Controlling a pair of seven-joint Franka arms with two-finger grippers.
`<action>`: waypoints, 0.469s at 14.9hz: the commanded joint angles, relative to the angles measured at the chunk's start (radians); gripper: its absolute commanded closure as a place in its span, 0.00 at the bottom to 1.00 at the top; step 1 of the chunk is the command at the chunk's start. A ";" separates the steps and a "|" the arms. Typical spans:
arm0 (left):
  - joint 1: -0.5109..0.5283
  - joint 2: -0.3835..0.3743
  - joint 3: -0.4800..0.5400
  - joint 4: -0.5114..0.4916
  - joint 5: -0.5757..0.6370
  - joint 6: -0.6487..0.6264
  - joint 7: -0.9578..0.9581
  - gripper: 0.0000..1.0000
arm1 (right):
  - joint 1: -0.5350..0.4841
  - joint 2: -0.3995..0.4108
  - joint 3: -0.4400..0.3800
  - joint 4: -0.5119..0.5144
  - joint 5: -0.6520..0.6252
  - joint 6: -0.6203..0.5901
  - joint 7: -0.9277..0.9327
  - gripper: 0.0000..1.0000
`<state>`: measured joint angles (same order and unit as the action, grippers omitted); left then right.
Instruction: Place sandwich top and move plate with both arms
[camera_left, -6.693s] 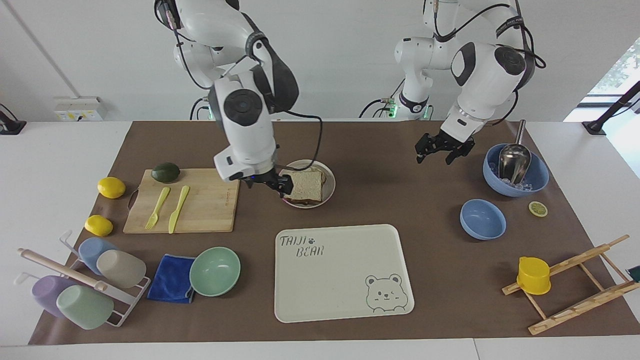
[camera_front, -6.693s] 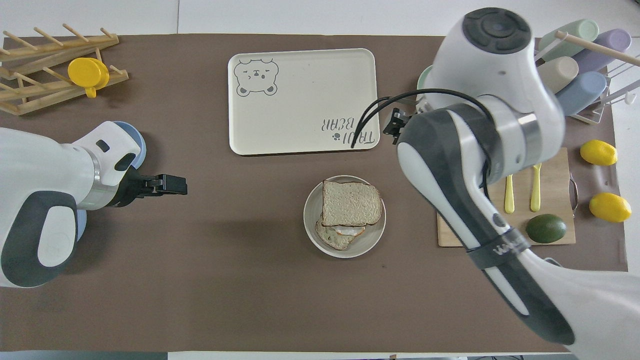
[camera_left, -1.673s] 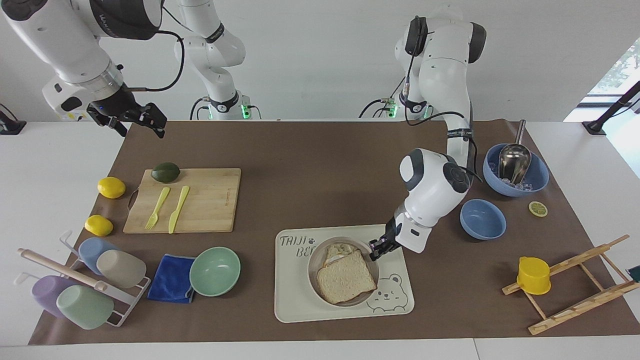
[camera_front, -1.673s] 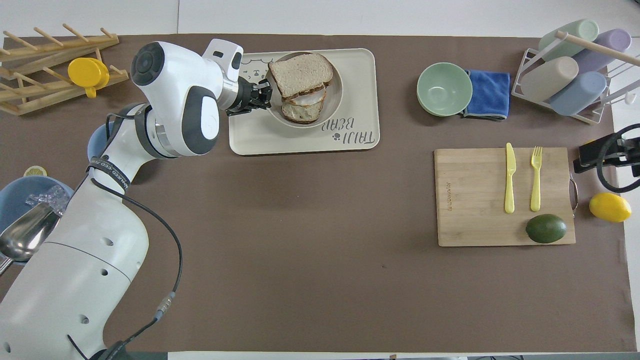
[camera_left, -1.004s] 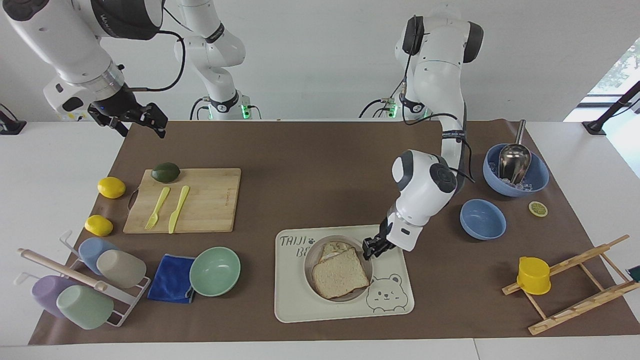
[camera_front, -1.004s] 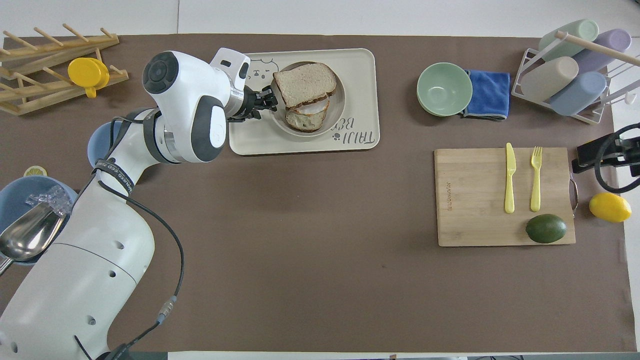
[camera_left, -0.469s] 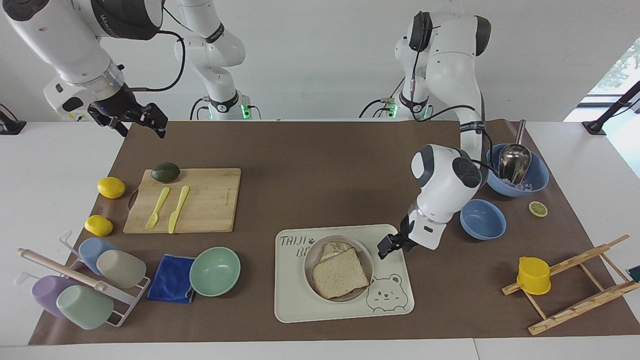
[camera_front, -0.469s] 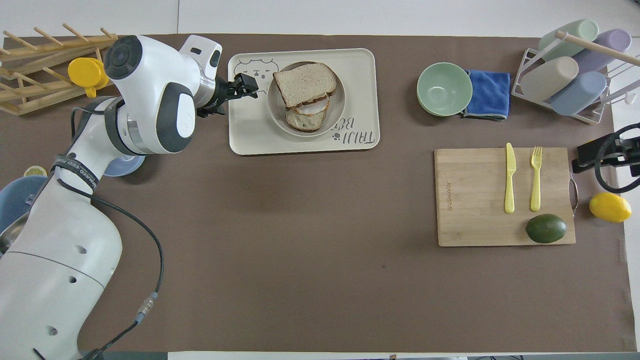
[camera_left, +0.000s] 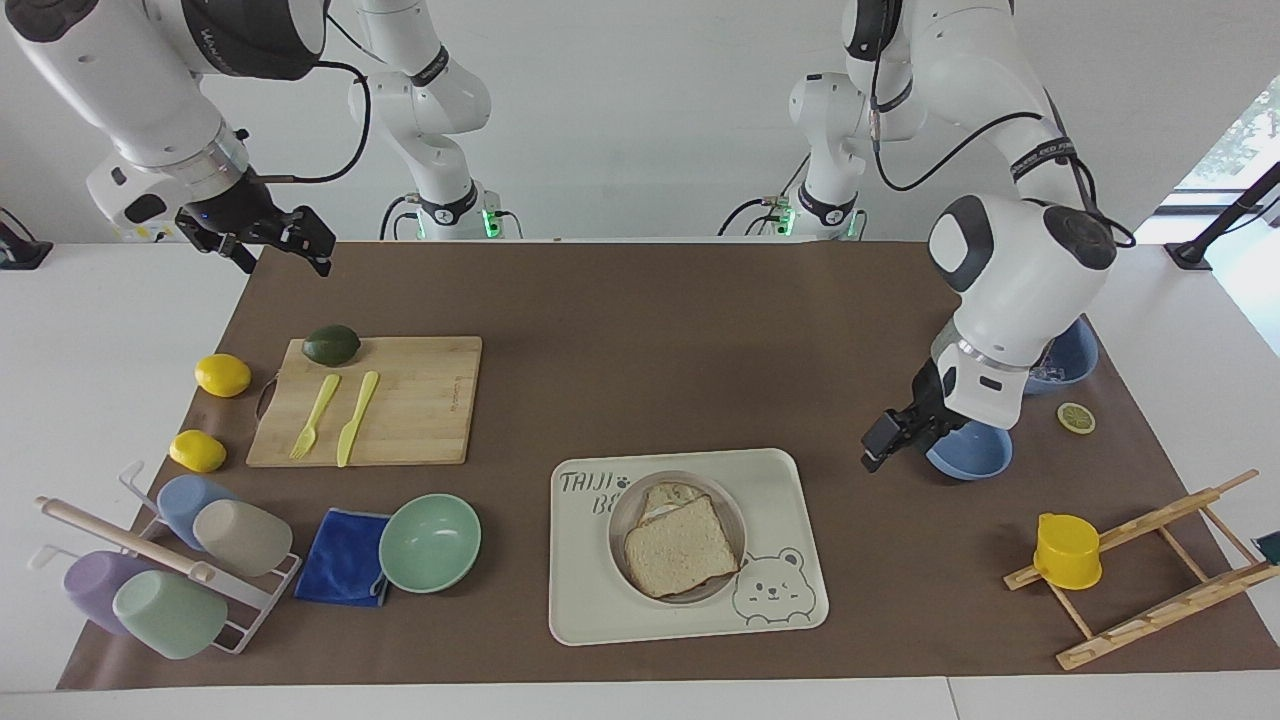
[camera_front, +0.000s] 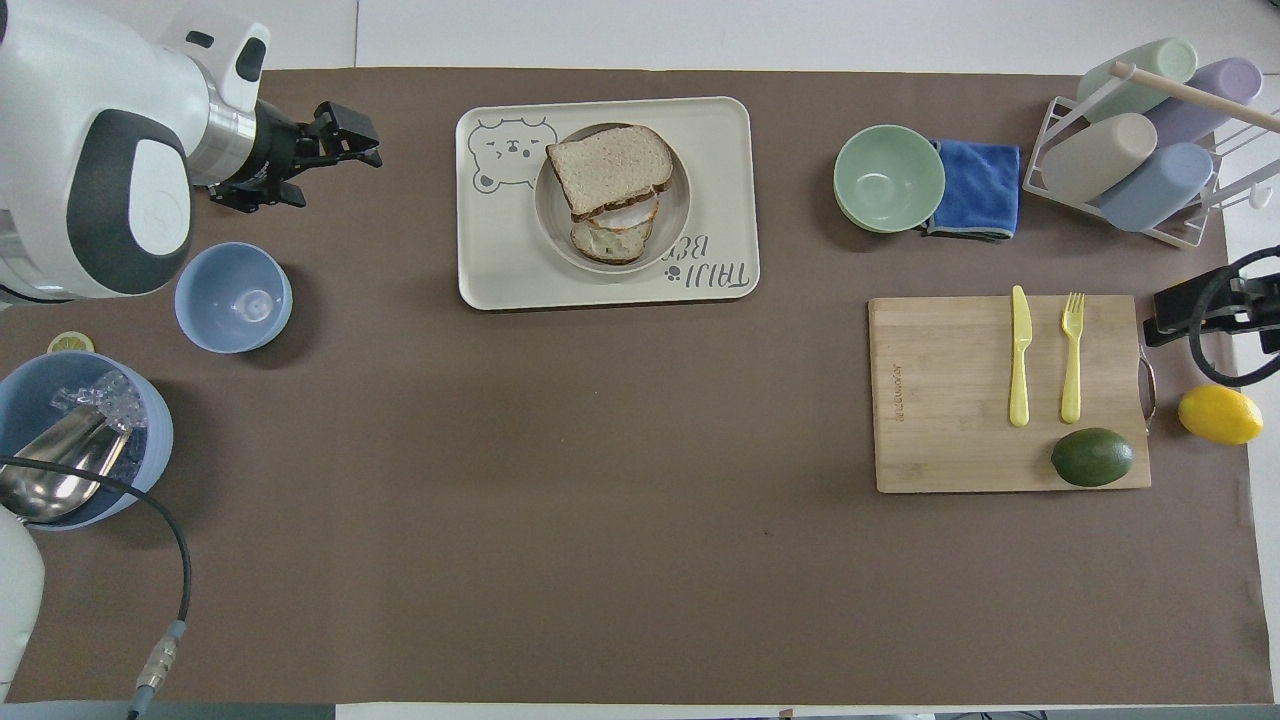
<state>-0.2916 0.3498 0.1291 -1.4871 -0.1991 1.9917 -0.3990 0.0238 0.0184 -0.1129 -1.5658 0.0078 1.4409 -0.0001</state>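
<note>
Sandwich top (camera_left: 681, 545) lies on the toast in the plate (camera_left: 622, 512) on the bear-print tray (camera_left: 780, 480), while the left gripper (camera_left: 888, 437), fingers open and empty, hangs over the counter beside the small blue bowl (camera_front: 234, 297), and the right gripper (camera_left: 268, 236) waits open over the counter's edge.

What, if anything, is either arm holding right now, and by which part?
Nothing. The left gripper, jaws open, is in the air beside the small blue bowl; the right gripper waits empty, jaws open. The plate sits on the tray.
</note>
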 joint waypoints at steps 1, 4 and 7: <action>0.014 -0.096 0.001 -0.030 0.070 -0.114 0.052 0.00 | -0.004 -0.012 0.001 -0.013 0.012 0.001 -0.015 0.00; 0.044 -0.179 0.001 -0.032 0.084 -0.221 0.156 0.00 | -0.004 -0.012 -0.001 -0.013 0.012 0.001 -0.015 0.00; 0.078 -0.245 0.001 -0.035 0.112 -0.313 0.267 0.00 | -0.004 -0.012 0.001 -0.013 0.012 0.001 -0.015 0.00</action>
<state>-0.2362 0.1617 0.1347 -1.4880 -0.1155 1.7305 -0.2069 0.0238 0.0184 -0.1129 -1.5658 0.0078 1.4409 -0.0001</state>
